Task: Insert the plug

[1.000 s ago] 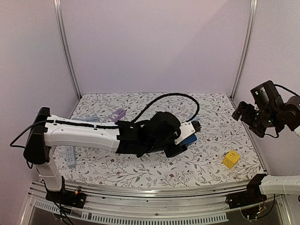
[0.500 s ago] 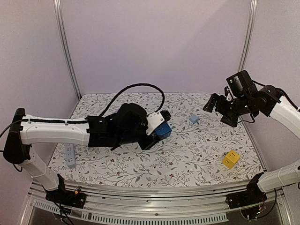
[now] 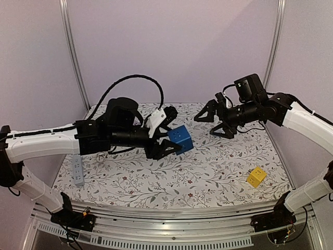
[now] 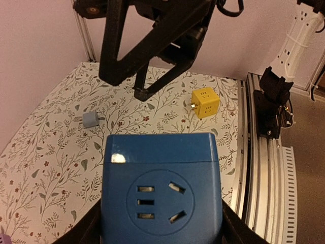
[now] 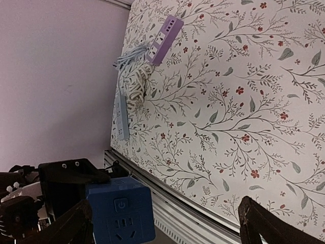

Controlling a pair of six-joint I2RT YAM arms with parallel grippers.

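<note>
Soft, even, rather dim light with a lavender-pink cast falls from above. The arms throw only faint, diffuse shadows on the surface (image 3: 218,177). The overhead view is slightly grainy. A small glare patch sits on the blue socket cube (image 4: 161,198). The right claw (image 5: 166,204) shows fingers (image 5: 264,226) that are dark and blurred at close range.

Blue plastic cube socket (image 3: 180,139): uniform mid-blue; yellow plastic cube socket (image 3: 256,177): plain yellow; white cloth table cover (image 3: 208,172): printed with grey-green leafy sprigs and small red flowers; long purple power strip (image 5: 163,36): pale lilac; small grey-blue cube plug (image 4: 91,119): unpatterned.
</note>
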